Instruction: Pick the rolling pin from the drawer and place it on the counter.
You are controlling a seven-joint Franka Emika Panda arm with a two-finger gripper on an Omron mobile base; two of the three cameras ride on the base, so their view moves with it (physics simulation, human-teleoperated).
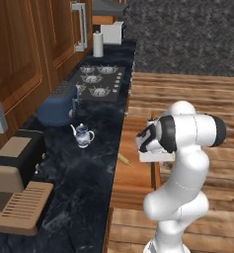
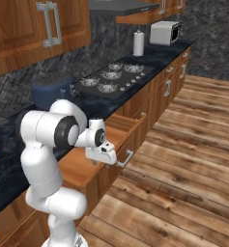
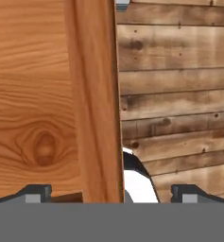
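The drawer [image 1: 133,173] stands pulled out from under the counter [image 1: 84,168], its reddish wooden bottom in plain sight. The rolling pin [image 1: 123,158] lies inside it near the counter-side wall, a slim tan stick set at a slant, apart from the arm.

The end effector [image 3: 108,194] hangs over the drawer's outer front edge, pointing down. In the hand view its two dark fingertips [image 3: 35,193] sit far apart, one over the drawer bottom and the other over the plank floor [image 3: 179,94], with the drawer's front wall [image 3: 97,94] running between them. The fingers are spread wide and hold nothing.

On the counter a small blue-and-white teapot [image 1: 82,135] stands near the drawer, with a blue toaster [image 1: 57,106] behind it and the stove [image 1: 98,81] further along. A beige coffee machine [image 1: 15,192] sits at the near end.
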